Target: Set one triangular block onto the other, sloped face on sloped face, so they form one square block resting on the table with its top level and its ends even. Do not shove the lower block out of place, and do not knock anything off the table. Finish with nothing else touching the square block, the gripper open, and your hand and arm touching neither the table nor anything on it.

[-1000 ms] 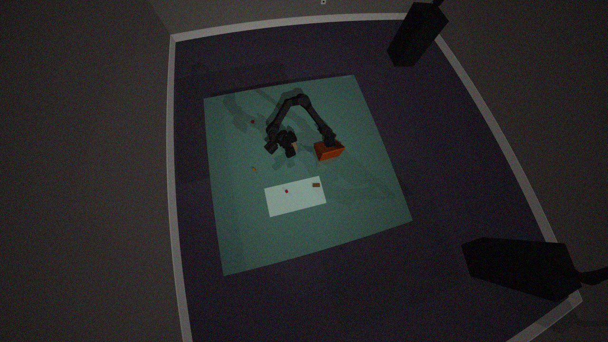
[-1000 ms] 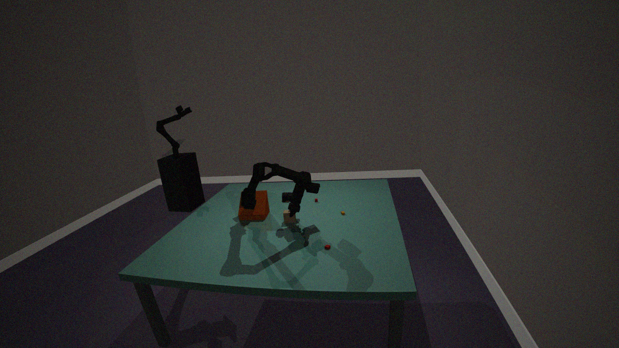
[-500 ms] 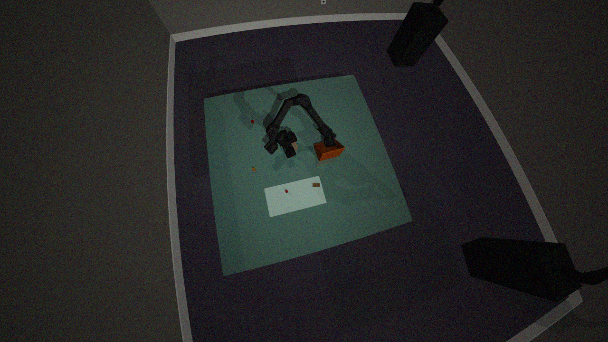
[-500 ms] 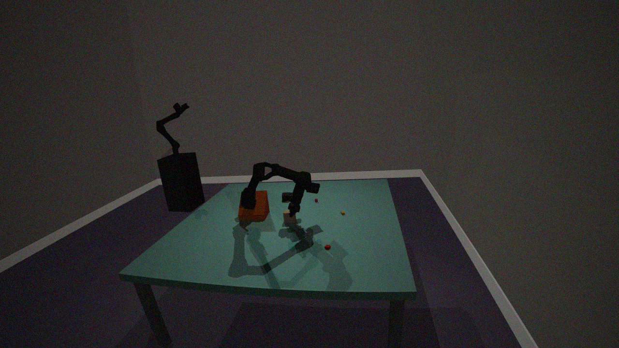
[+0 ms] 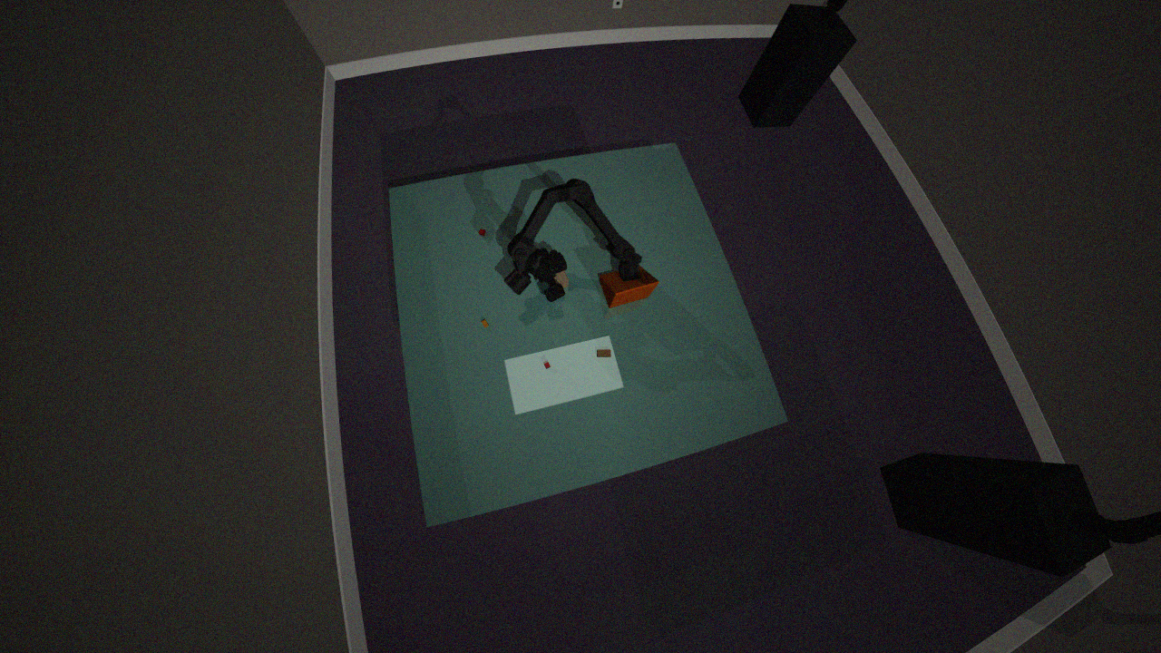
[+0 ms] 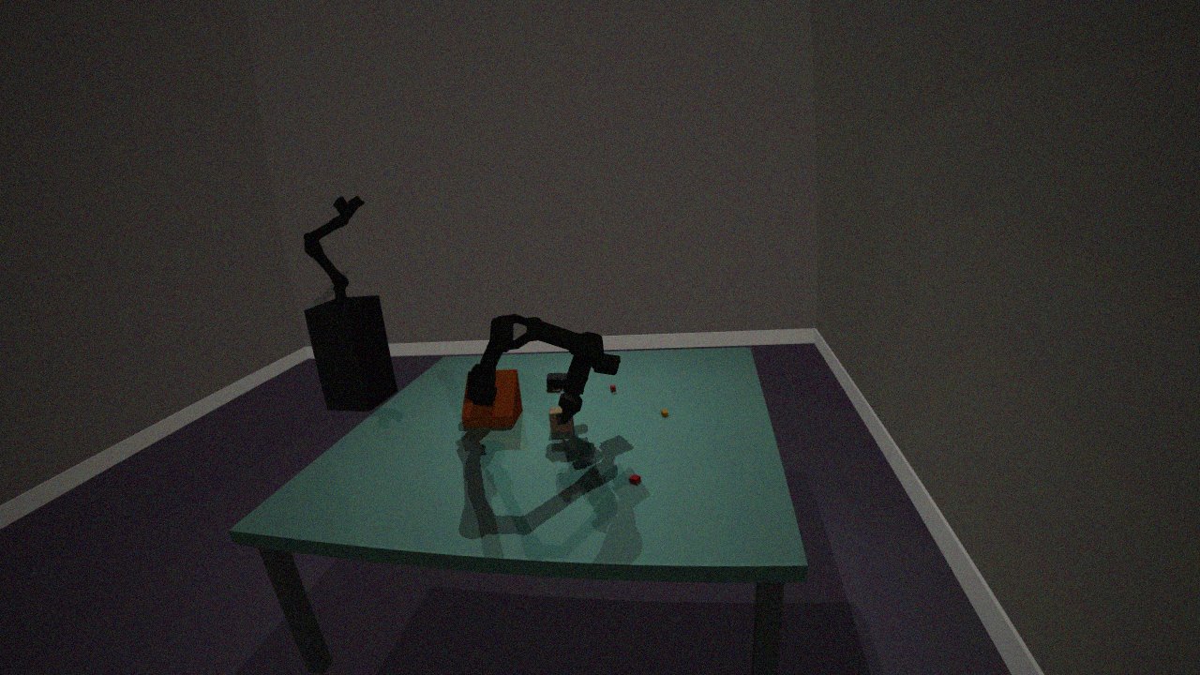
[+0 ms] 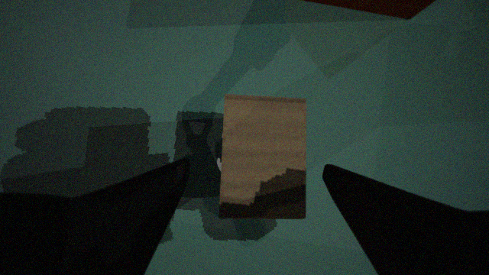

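A tan wooden block (image 7: 263, 145) (image 6: 562, 426) (image 5: 562, 280) stands on the teal table (image 5: 649, 438) (image 6: 712, 520). In the wrist view its upper face is a level-looking rectangle, partly in shadow, with a thin darker strip along the far edge. No separate second triangular block shows. The sides are too small and dark to tell a sloped seam or whether the ends are even. My gripper (image 7: 257, 167) (image 6: 568, 417) is open, with one finger on each side of the block and a visible gap to both sides in the wrist view. Its height above the table is unclear.
My arm's base stands on an orange box (image 5: 629, 290) (image 6: 493, 412). A brown block (image 5: 603, 353) and a small red block (image 5: 547, 365) (image 6: 612, 388) lie on a bright patch. A small orange block (image 5: 484, 323) (image 6: 664, 412) and another red one (image 5: 482, 232) (image 6: 635, 479) lie apart.
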Controlling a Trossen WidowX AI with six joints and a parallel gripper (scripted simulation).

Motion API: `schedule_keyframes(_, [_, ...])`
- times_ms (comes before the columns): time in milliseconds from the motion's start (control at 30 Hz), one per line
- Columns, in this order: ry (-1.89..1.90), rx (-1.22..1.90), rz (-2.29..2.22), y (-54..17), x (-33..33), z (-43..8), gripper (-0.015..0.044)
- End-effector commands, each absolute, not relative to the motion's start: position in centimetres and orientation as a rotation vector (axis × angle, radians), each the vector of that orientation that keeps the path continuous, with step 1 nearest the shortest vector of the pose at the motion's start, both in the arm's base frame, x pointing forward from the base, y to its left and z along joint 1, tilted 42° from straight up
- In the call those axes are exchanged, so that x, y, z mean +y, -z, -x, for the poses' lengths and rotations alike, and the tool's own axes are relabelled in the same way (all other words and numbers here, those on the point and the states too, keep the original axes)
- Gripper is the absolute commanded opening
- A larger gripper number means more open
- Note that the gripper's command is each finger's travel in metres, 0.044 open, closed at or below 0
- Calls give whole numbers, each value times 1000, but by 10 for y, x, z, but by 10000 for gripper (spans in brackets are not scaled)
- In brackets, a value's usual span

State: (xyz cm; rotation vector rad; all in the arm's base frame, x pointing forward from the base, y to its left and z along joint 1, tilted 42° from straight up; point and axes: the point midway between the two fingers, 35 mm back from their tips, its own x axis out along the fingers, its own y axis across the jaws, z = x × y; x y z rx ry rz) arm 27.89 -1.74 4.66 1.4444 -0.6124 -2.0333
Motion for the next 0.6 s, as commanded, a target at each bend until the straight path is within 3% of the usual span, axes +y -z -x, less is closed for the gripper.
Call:
schedule_keyframes(0, [2004, -589, -1493, -62, -2, -287, 440])
schedule_keyframes(167, [1908, -483, -1646, -122, 53, -301, 440])
schedule_keyframes(567, [1896, -475, -1646, -119, 53, -302, 440])
